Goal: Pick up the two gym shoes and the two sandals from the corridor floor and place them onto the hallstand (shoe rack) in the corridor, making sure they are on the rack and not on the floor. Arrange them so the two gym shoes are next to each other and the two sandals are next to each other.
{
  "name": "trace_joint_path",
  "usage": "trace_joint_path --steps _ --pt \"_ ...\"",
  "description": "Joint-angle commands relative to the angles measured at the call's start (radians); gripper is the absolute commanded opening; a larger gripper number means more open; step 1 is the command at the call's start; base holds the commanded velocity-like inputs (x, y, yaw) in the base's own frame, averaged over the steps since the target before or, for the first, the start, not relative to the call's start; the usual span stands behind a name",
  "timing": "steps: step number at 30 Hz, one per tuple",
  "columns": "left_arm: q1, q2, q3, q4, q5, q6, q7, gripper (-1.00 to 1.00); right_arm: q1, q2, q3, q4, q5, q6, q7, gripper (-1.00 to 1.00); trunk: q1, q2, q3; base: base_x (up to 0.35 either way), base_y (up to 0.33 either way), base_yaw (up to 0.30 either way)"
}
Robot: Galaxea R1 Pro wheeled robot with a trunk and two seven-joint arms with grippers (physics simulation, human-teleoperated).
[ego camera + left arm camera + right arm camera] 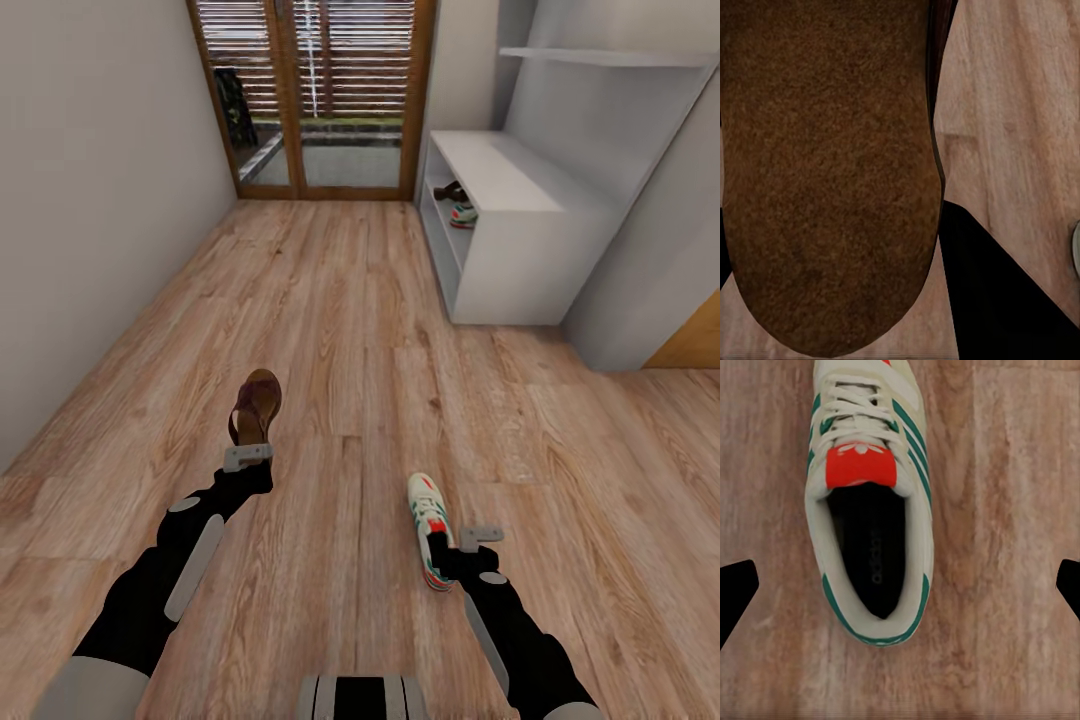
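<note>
"adidas" wordmark — gym shoe (870, 510) insole, trefoil logo — red tongue

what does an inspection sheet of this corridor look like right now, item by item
surface: wood-plank corridor floor, bare apart from the shoes.
job's things: one sandal at the left gripper, its sole facing the left wrist camera; one gym shoe under the right gripper; a second sandal and a second gym shoe already in the hallstand.
clutter: nothing seen.
grippers: left gripper at the sandal's heel, jaws on either side of it; right gripper with jaws spread wide on either side of the gym shoe, not touching it.
cables: nothing seen.
surroundings: louvred wooden door at the corridor's end, plain walls.
</note>
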Motion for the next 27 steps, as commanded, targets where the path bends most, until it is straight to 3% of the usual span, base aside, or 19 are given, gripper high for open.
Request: trace_joint_path --steps 1,7,11,14,18,27 --pt "-0.001 0.001 -0.002 -0.002 0.007 0.004 0.006 -1.00 0.000 0.000 0.002 -0.002 0.000 0.006 -0.006 1.00 0.000 -0.001 -0.006 0.000 0.000 0.006" --pt "-0.001 0.001 -0.002 -0.002 0.007 0.005 0.006 -1.00 0.000 -0.001 0.002 -0.002 0.001 0.006 -0.007 1.00 0.003 -0.002 -0.039 0.000 0.000 0.001" --pt "-0.001 0.001 -0.002 -0.002 0.007 0.004 0.006 -1.00 0.000 -0.001 0.002 -0.002 0.002 -0.011 -0.006 1.00 0.003 -0.002 -0.039 0.000 0.000 0.000" --pt "-0.001 0.001 -0.002 -0.002 0.007 0.004 0.006 -1.00 0.000 0.001 0.004 0.000 0.002 -0.113 -0.006 1.00 0.003 -0.002 -0.040 0.000 0.000 0.000" --pt "-0.001 0.000 -0.002 -0.002 0.007 0.004 0.006 -1.00 0.000 0.002 0.006 0.001 0.004 -0.183 -0.005 1.00 0.003 -0.002 -0.040 0.000 0.000 0.000" --pt "-0.001 0.000 -0.002 -0.001 0.007 0.004 0.006 -1.00 0.000 0.001 0.004 0.001 0.006 -0.211 -0.005 1.00 0.003 -0.002 -0.040 0.000 0.000 0.000"
